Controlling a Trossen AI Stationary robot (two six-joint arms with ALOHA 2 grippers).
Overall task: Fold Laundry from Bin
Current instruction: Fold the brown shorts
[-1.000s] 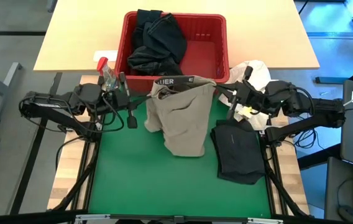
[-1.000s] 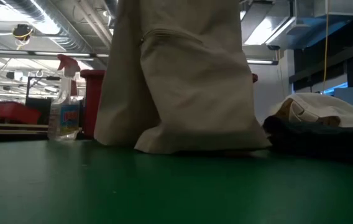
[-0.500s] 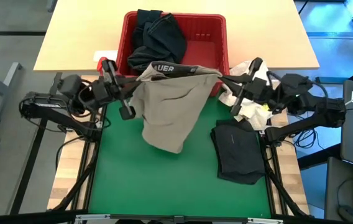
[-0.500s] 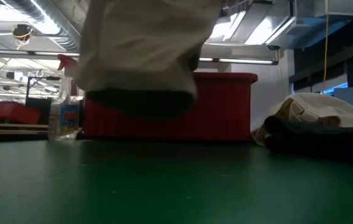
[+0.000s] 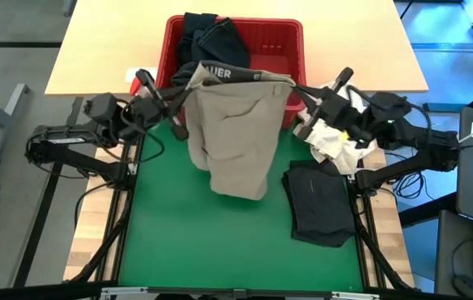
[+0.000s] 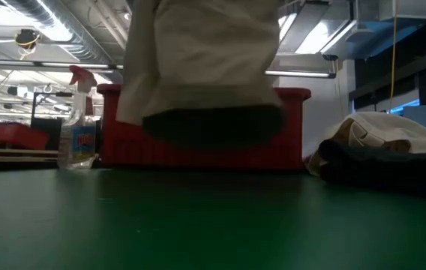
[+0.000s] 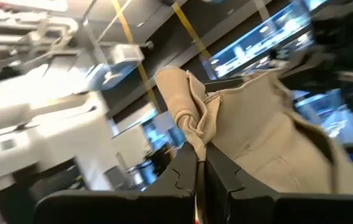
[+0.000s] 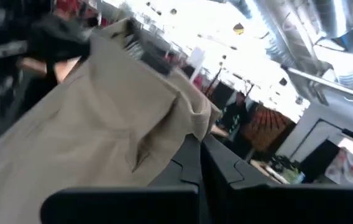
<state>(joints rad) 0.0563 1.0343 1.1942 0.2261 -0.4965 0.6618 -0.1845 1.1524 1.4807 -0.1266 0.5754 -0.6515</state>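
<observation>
A: Two corners, one level. You hold the khaki shorts (image 5: pixel 235 133) by the waistband at upper centre of the high view, hem clear of the counter (image 5: pixel 211 242). Lower evenly.

B: Tools?

A: Left tool (image 5: pixel 180 87) and right tool (image 5: pixel 301 95) are both clamped on the waistband, before the bin (image 5: pixel 282 58).

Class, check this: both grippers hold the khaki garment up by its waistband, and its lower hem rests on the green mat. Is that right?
Not quite. The left gripper and right gripper do hold the khaki garment by its waistband, but its hem hangs clear of the green mat. The low view shows the red bin beneath the hem.
</observation>
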